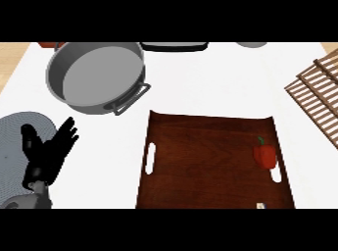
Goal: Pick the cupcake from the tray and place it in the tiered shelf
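I cannot pick out the cupcake with any certainty. The only candidate I see is a small pale object (259, 205) at the near edge of the tray (200, 162), toward its right corner, cut off by the view's lower limit; I cannot tell what it is. The tray itself is dark brown wood with a slot handle on each side, and it sits in the middle of the white counter (222, 93), close to me. On its right part, just beside the right slot, lies a red pepper (265, 154) with a green stem pointing away from me.

The tiered shelf (325, 100), built of wooden slats, stands at the right edge of the view, apart from the tray and running off the frame.

My left hand (48, 152) shows at the lower left, black, its fingers (67, 130) straight and spread, pointing up and away, with nothing in it. It hangs over the right rim of a round grey mat (9, 147), well apart from the tray.

Beyond the hand, a large grey pot (95, 73) sits at the far left of the counter, its loop handle (132, 100) pointing toward the tray's far left corner. Along the far edge I see parts of a red item (50, 44), a black-and-white item (173, 46) and a grey item (252, 44), too cropped to name.
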Controlling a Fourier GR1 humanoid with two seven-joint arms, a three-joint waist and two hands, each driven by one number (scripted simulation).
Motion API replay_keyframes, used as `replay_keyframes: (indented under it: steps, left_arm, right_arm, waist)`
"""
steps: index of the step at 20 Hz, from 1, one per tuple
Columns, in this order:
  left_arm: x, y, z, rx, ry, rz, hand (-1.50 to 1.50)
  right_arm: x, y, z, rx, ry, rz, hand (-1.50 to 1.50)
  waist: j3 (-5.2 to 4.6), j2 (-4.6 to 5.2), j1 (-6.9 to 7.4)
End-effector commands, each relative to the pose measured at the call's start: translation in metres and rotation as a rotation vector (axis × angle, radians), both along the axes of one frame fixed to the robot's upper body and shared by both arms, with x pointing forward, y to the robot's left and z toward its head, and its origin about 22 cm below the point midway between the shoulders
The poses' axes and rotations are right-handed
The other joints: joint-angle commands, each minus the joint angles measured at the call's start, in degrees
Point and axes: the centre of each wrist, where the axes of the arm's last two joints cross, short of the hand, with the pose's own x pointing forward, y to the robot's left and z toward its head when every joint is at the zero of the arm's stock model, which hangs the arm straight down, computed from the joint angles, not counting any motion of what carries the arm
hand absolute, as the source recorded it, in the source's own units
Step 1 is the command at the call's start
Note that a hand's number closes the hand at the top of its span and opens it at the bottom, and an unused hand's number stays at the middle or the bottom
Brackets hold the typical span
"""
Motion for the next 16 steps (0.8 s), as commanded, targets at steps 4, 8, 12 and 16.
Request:
replay_keyframes:
  steps: [4, 8, 12, 16]
  left_arm:
    - [0.001, 0.004, 0.000, 0.001, -0.006, 0.006, 0.00]
    - [-0.009, 0.004, 0.001, 0.001, -0.004, -0.003, 0.00]
    - [0.002, -0.015, 0.012, -0.009, -0.020, 0.000, 0.00]
    - [-0.010, -0.005, -0.003, 0.001, 0.000, -0.003, 0.00]
  right_arm:
    - [-0.001, -0.044, -0.012, 0.004, 0.025, -0.018, 1.50]
    - [0.007, -0.050, -0.032, -0.015, 0.023, -0.027, 1.50]
    - [0.015, -0.045, -0.031, -0.037, -0.019, 0.006, 1.50]
    - [0.025, -0.049, -0.043, -0.026, -0.029, 0.019, 1.50]
  waist:
    - [-0.01, 0.05, 0.08]
    - [0.00, 0.07, 0.29]
    - [0.00, 0.05, 0.40]
    - [0.00, 0.13, 0.69]
